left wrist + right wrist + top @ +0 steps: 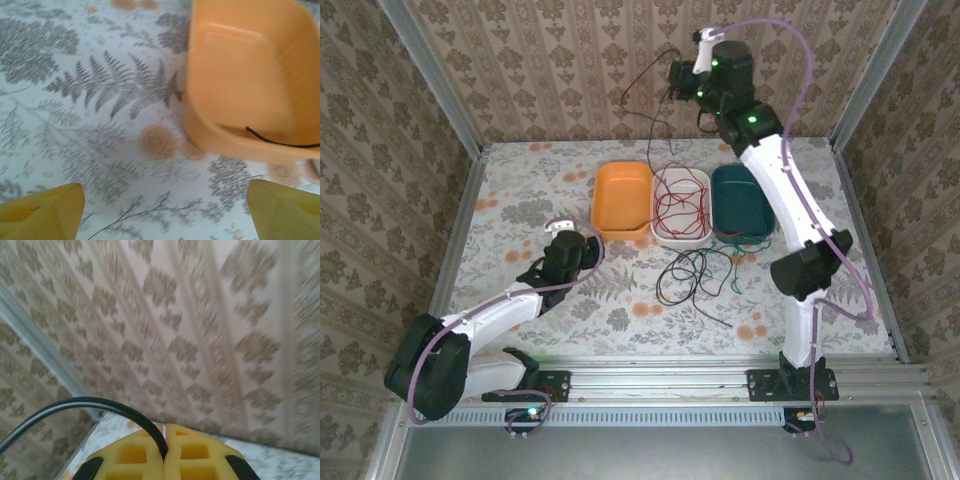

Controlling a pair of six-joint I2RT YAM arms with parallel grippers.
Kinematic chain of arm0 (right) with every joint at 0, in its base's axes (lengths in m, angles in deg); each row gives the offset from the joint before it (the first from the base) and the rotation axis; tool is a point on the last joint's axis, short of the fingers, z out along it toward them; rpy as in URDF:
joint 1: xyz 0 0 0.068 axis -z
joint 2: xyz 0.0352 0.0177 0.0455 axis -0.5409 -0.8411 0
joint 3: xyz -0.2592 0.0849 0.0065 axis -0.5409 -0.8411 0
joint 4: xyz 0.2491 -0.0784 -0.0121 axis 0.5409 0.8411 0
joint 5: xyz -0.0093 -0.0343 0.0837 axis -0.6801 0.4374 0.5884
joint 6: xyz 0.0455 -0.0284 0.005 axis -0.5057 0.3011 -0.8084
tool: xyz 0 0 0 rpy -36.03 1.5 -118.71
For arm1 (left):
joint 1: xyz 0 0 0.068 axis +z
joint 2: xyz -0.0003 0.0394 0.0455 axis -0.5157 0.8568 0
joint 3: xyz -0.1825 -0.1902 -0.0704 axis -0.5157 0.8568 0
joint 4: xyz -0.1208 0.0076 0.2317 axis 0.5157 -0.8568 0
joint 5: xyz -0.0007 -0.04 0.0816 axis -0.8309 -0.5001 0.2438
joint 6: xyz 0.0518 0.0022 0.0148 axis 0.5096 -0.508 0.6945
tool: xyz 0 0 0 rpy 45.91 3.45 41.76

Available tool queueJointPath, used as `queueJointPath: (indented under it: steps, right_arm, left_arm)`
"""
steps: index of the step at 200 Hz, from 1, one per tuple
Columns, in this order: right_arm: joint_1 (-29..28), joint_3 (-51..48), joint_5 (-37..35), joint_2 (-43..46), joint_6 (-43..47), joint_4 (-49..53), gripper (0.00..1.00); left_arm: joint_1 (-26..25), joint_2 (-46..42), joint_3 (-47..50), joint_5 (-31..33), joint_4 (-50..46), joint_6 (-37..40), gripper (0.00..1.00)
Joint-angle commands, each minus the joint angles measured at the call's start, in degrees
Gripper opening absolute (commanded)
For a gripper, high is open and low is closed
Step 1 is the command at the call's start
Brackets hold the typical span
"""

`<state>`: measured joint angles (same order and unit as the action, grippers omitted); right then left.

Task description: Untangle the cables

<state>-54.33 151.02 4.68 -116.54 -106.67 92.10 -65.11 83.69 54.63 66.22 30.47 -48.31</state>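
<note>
My right gripper (677, 78) is raised high against the back wall, shut on a black cable (90, 404) that is pinched between its yellow fingertips (135, 440). That cable (642, 100) hangs down in loops toward the trays. Red cables (680, 198) lie coiled in the white tray (681, 240). A tangle of black and dark green cables (695, 275) rests on the table in front of it. My left gripper (570, 242) hovers low beside the orange tray (622, 198), open and holding nothing (162, 200). A thin black strand (280, 144) lies along the orange tray's (240, 75) near wall.
A teal tray (740, 200) stands to the right of the white one, under the right arm. Patterned walls close in the table at the back and both sides. An aluminium rail (670, 380) runs along the near edge.
</note>
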Motion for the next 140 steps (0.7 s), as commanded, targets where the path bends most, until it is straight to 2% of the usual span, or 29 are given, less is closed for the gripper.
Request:
queueJointPath:
  steps: [1,30,105,140]
  right_arm:
    - [-0.39,-0.19,10.4,-3.83,-10.08,-5.34,0.0]
    - [-0.41,-0.16,12.0,-5.88,-13.17,-7.16,0.0]
    - [-0.49,0.28,15.18,-2.72,-14.78,-13.06,0.0]
    - [-0.91,1.62,18.14,-5.21,-17.72,-15.09,0.0]
  left_arm:
    - [0.23,-1.42,0.74,2.75,-2.39,-2.57,0.85]
    - [0.23,-2.04,1.68,2.32,-2.6,-3.46,0.85]
    - [0.31,0.42,1.77,0.53,0.94,-2.5,0.85]
    - [0.31,1.35,1.37,0.19,1.25,-2.14,0.85]
